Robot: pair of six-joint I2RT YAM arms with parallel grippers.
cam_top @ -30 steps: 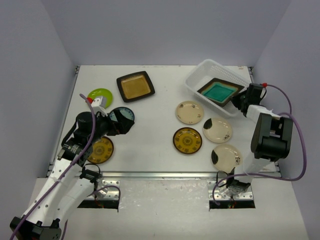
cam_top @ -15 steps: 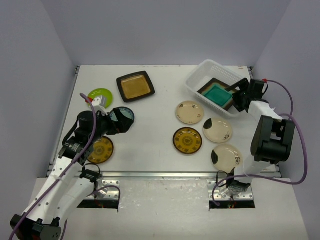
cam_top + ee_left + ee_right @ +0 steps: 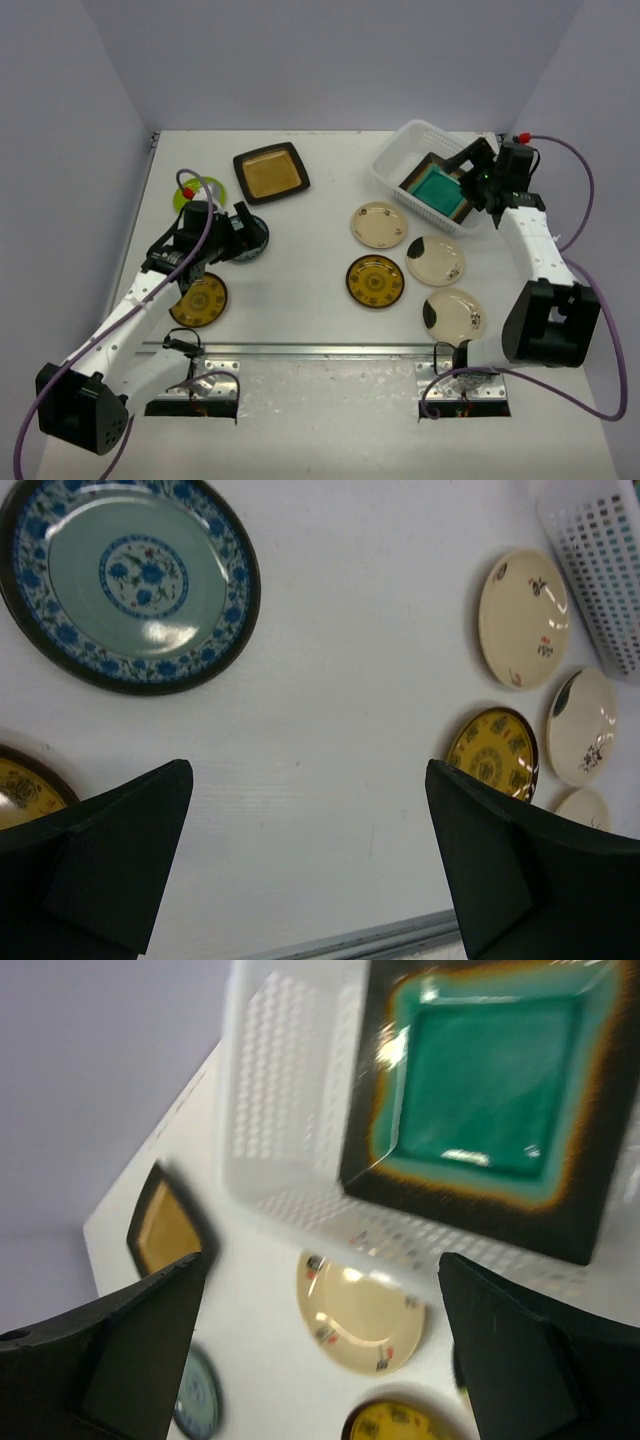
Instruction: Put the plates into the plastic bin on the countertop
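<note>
Teal plate (image 3: 438, 187) in bin (image 3: 392, 168), askew; right pincer (image 3: 470, 168) released above it. Left pincer (image 3: 310, 850) wide near blue plate (image 3: 130, 580), probably next pick.

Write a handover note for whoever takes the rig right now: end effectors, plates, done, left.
Left end effector: open, empty, over the countertop beside the blue-patterned plate.
Right end effector: open, empty, above the plastic bin.
Done: the teal square plate is in the bin.
Left: eight plates on the countertop: amber square plate, lime green plate, the blue-patterned one, yellow-brown plates, cream plates.
</note>
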